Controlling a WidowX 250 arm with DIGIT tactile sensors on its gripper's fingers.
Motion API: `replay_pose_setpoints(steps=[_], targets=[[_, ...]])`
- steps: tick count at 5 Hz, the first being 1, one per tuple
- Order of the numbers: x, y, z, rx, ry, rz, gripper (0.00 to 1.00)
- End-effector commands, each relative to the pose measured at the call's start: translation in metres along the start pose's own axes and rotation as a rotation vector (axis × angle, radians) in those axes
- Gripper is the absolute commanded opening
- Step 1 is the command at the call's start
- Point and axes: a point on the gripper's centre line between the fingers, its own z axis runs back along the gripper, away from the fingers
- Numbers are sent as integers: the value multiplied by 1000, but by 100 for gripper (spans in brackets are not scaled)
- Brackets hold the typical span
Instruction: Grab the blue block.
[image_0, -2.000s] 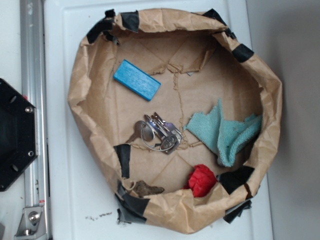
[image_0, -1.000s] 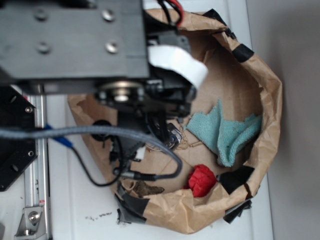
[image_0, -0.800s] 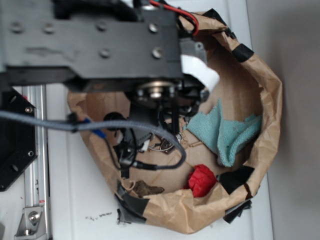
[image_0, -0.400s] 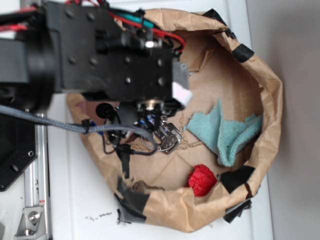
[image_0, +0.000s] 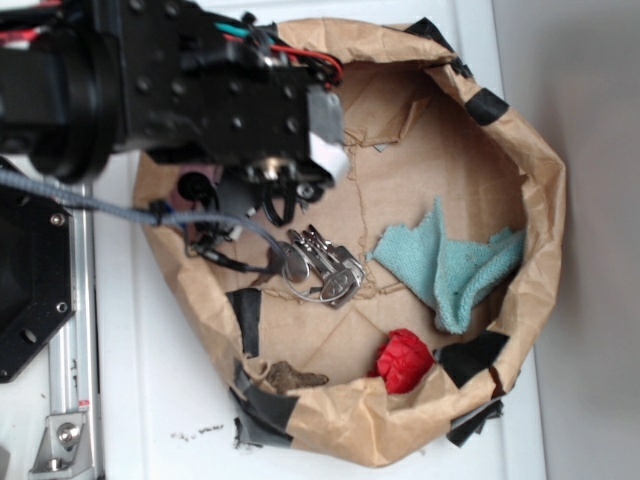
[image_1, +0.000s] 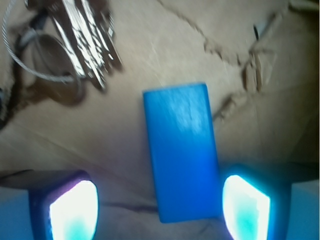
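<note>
The blue block (image_1: 181, 150) is a flat bright-blue slab lying on the brown paper floor, lengthwise toward me in the wrist view. My gripper (image_1: 160, 210) is open above it. The block's near end sits between the two glowing pads (image_1: 75, 212), much closer to the right one; I cannot tell whether they touch. In the exterior view the black arm (image_0: 200, 90) hangs over the bin's upper left and hides the block. My gripper (image_0: 283, 197) shows only as dark parts under the arm.
The crumpled brown paper bin (image_0: 540, 200) has raised walls patched with black tape. A key bunch (image_0: 320, 265) lies mid-floor, just beyond the block (image_1: 75, 45). A teal cloth (image_0: 450, 265) is at right, a red lump (image_0: 403, 360) near the front wall.
The arm came into view over the bin, then drew back toward the upper left. The keys are uncovered again and the arm now covers the spot where the blue block lay.
</note>
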Motion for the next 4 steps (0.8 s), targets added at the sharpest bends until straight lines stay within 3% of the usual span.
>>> replay_pose_setpoints(steps=[1, 2, 3, 4], targets=[[3, 21, -21, -29, -84, 18, 100], [6, 13, -33, -18, -55, 16, 100], [7, 8, -34, 16, -61, 36, 0], [9, 7, -35, 22, -68, 46, 0]])
